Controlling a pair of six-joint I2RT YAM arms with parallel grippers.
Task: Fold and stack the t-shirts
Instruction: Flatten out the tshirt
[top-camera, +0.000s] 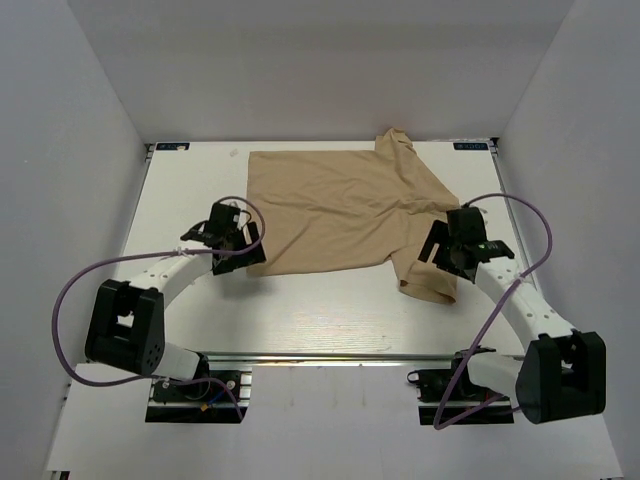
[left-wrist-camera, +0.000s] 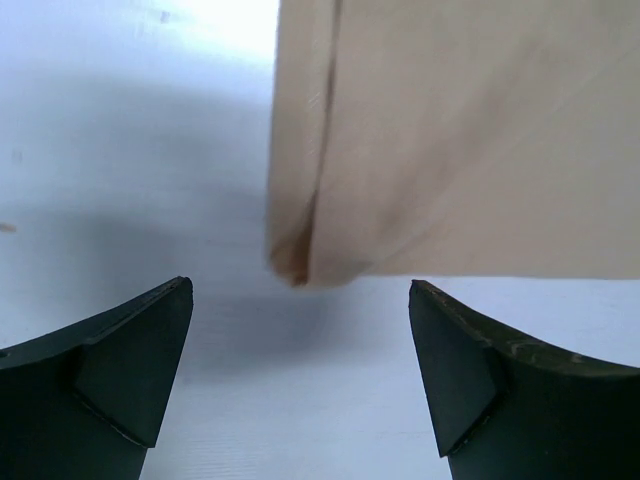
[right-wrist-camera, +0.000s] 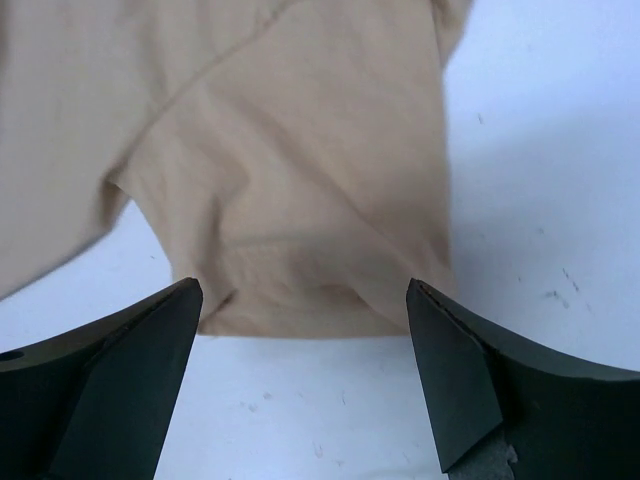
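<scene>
Ok, both sets of jaws are spread wide with nothing in them. Left gripper has its fingers either side of the hem corner, which sits just ahead of the tips in the left wrist view; I see no contact. Right gripper is lined up the same way on the near sleeve, cuff edge just ahead of the gap between the fingertips.

The t-shirt lies spread on the table, far-centre. It's turned sideways: hem toward the left arm, neck side toward the right arm, far sleeve poking up at the back edge. The body is mostly flat, with light wrinkles around the near armpit.

My read: pre-grasp for the first fold, nothing folded yet.

Risks from here:
- Single-layer pinch. The hem corner shows two layers with a slight curl. If the left jaws close too high they take only the top ply, and the fold opens the shirt instead of doubling it.
- Pushing instead of grabbing. The fabric is thin and looks slippery on that smooth top. A forward approach with the tips low could bulldoze the edge into a bunch before closing.
- Table strike if the descent overshoots; there's little cloth thickness as margin.
- The sleeve is already creased at the cuff, so a shallow bite could slip out on lift.
- Uneven lift. The two grasp points are well apart and on different parts of the garment, so unsynced arms would skew the shirt or drag it sideways.
</scene>
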